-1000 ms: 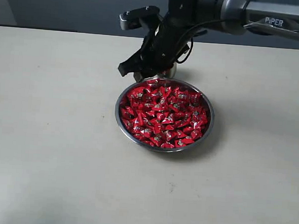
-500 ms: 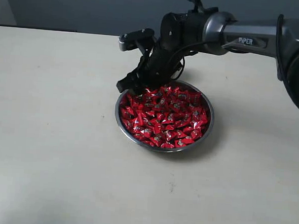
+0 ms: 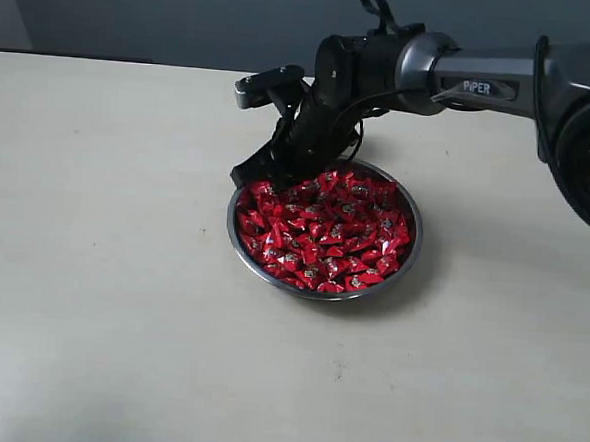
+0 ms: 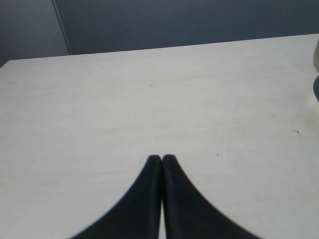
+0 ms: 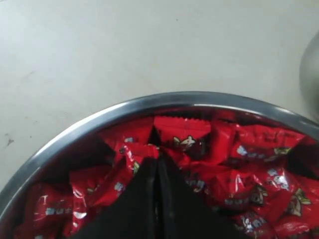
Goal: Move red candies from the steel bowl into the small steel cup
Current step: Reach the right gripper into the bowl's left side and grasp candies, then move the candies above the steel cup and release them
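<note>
Pressing into the candies near the rim of the bowl, right pincer clenched tight, tips resting among wrappers, left pincer clenched, hanging over the worktop.

Ext. view: you've got soft, even light on the pale table, no hard glare. The steel bowl casts a faint shadow to its right, and the red candies show tiny foil glints. R wrist view: the right gripper is dark & soft-edged close to the lens; bowl rim blurred. L wrist view: bright table, dim backdrop.
</note>
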You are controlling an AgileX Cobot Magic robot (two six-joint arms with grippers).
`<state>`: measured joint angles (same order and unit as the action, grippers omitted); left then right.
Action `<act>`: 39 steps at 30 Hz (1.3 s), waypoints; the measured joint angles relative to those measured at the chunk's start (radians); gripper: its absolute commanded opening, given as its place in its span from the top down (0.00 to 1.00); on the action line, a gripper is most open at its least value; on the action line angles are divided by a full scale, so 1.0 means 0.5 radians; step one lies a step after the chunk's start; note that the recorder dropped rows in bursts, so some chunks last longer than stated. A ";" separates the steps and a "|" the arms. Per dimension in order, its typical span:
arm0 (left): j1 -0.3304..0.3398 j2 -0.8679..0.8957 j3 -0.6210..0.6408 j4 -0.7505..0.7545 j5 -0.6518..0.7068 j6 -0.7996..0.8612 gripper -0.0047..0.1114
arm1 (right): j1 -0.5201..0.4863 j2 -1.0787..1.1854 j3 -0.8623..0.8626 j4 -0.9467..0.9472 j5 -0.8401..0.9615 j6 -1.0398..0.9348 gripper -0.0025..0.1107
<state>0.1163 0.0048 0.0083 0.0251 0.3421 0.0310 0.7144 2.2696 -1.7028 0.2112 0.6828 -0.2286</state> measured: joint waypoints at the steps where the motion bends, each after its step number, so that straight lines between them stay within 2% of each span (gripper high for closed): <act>1: 0.000 0.000 0.000 0.000 0.000 0.000 0.96 | 0.000 0.000 0.000 0.000 0.000 -0.004 0.99; 19: 0.000 0.000 0.000 0.000 0.000 0.000 0.96 | 0.000 -0.363 0.000 -0.193 0.080 0.026 0.99; 24: 0.000 0.000 0.000 0.000 0.000 0.000 0.96 | -0.032 -0.397 0.000 -0.321 -0.054 0.131 0.99; 31: 0.000 0.000 0.000 0.000 0.000 0.000 0.96 | -0.191 -0.360 0.000 -0.350 -0.346 0.275 0.99; 39: 0.000 0.000 0.000 0.000 0.000 0.000 0.96 | -0.303 -0.191 0.000 -0.183 -0.587 0.310 0.99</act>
<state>0.1163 0.0048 0.0083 0.0251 0.3421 0.0310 0.5631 2.1744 -1.7028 0.1197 0.3894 -0.0736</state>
